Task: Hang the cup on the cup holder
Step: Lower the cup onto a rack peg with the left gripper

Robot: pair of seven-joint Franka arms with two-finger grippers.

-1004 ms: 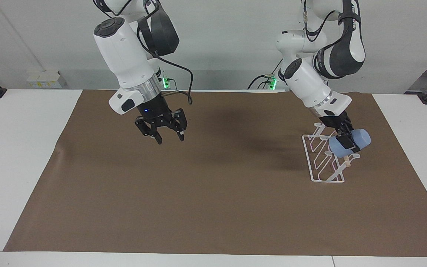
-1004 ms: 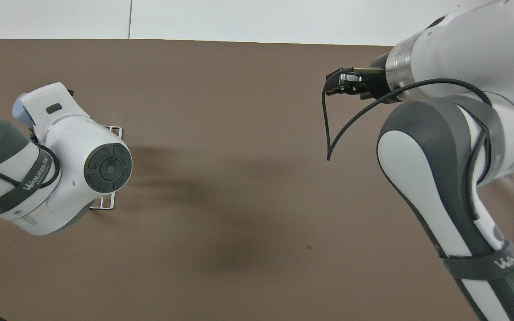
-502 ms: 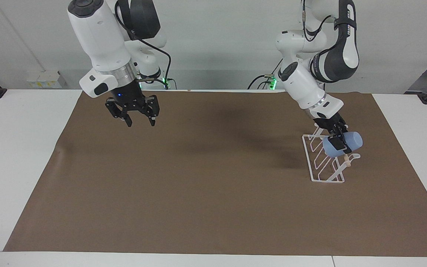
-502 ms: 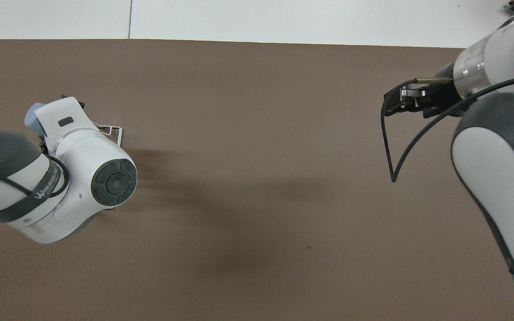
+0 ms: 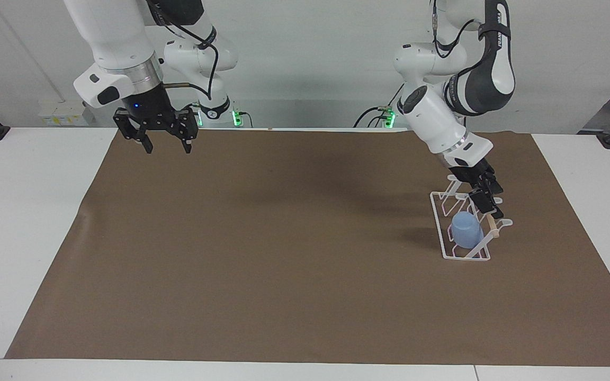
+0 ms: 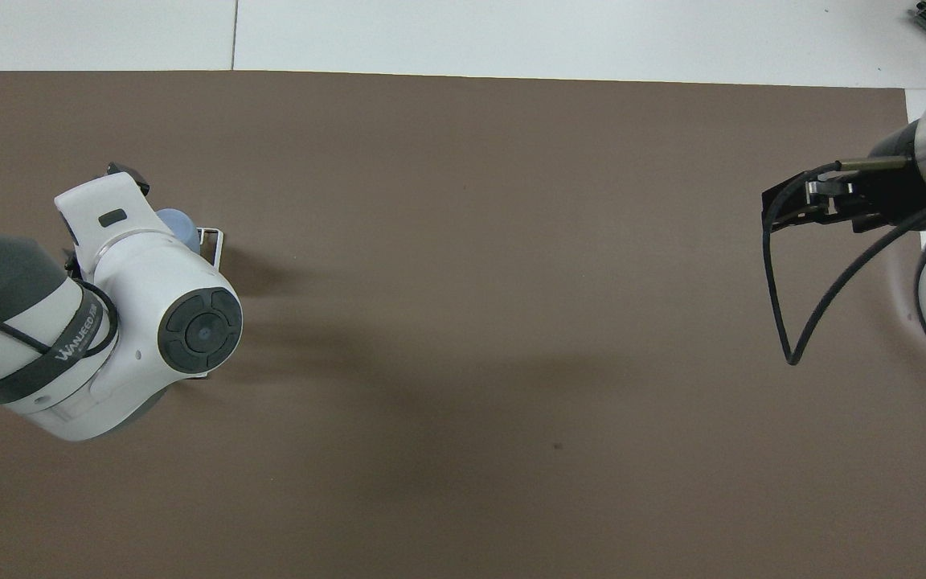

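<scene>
The light-blue cup (image 5: pixel 466 230) sits mouth-down over a prong of the white wire cup holder (image 5: pixel 445 248), at the left arm's end of the table. My left gripper (image 5: pixel 490 201) is open just above the cup, beside the holder's wooden dowel (image 5: pixel 491 224), and holds nothing. In the overhead view the left arm covers most of the holder (image 6: pixel 212 241); only a part of the cup (image 6: pixel 178 228) shows. My right gripper (image 5: pixel 168 147) is open and empty, raised over the mat at the right arm's end; it also shows in the overhead view (image 6: pixel 813 201).
A brown mat (image 5: pixel 284 264) covers most of the white table (image 5: pixel 24 222). A black cable (image 6: pixel 776 305) loops from the right wrist.
The left gripper has opened and let go of the cup, which dropped from its tilted hold onto the holder's prong. The right arm has pulled back and up toward its end of the table.
</scene>
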